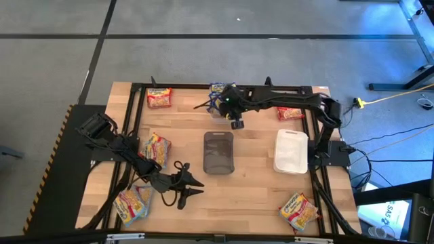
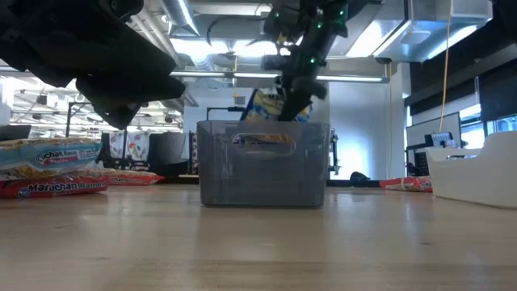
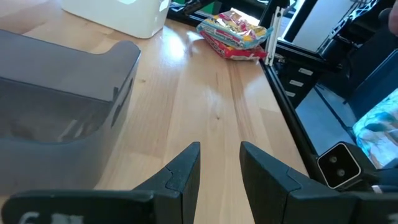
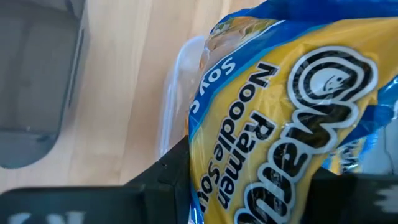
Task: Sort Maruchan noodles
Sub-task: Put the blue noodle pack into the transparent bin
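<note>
Left gripper [image 1: 193, 188] near table's front edge, fingers [image 3: 186, 171] parted, nothing between them. Grey plastic bin [image 1: 218, 152] at table centre. Right gripper [image 1: 230, 108] near back edge pinches a blue-and-yellow Maruchan soy sauce packet [image 4: 280, 118]; its fingers mostly hidden behind the wrapper, label cut off.

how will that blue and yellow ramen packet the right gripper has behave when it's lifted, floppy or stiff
Likely fairly stiff: the blue and yellow ramen packet stands up between the right gripper fingers without sagging. Its glossy wrapper looks slippery, so it may slide. Probably light, since a pinch near one end holds it.
</note>
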